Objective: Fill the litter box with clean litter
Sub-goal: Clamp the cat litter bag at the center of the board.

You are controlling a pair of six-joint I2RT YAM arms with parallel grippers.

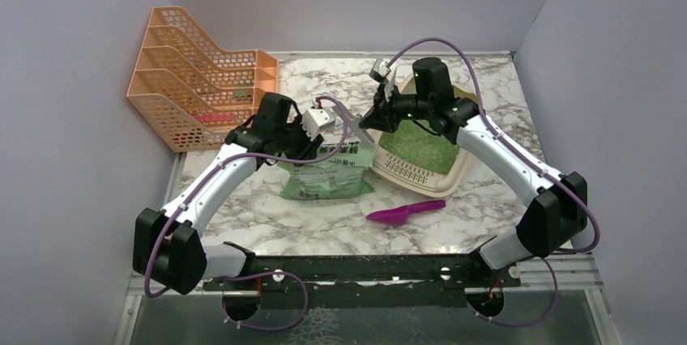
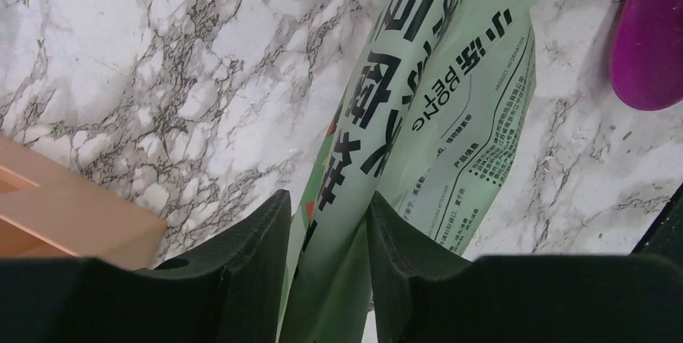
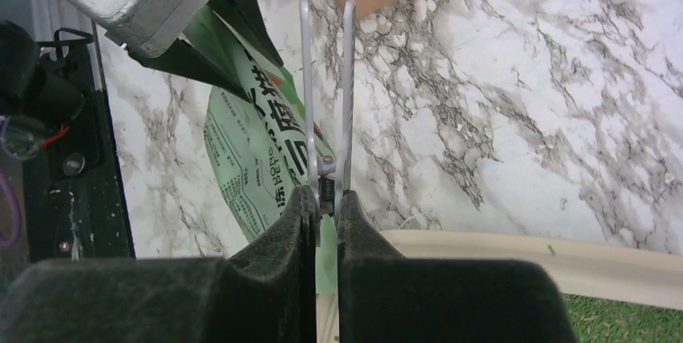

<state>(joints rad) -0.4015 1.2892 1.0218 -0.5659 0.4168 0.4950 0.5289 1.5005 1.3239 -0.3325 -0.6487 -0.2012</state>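
Litter box (image 1: 409,175) is sitting right of centre on the worktop (image 1: 494,94), with green litter (image 1: 421,149) lying inside it (slotted lip facing the arms). The printed green bag (image 1: 328,176) is lying just beside its left side. Left tool (image 2: 326,198) is closing on the bag's far edge, film between both pads. Right tool (image 3: 326,198) is hanging above the box's left side, clenched on a wire clip (image 3: 347,77). A magenta scoop (image 1: 403,212) is lying nearer the arms, and an orange rack (image 1: 194,78) is standing far left.
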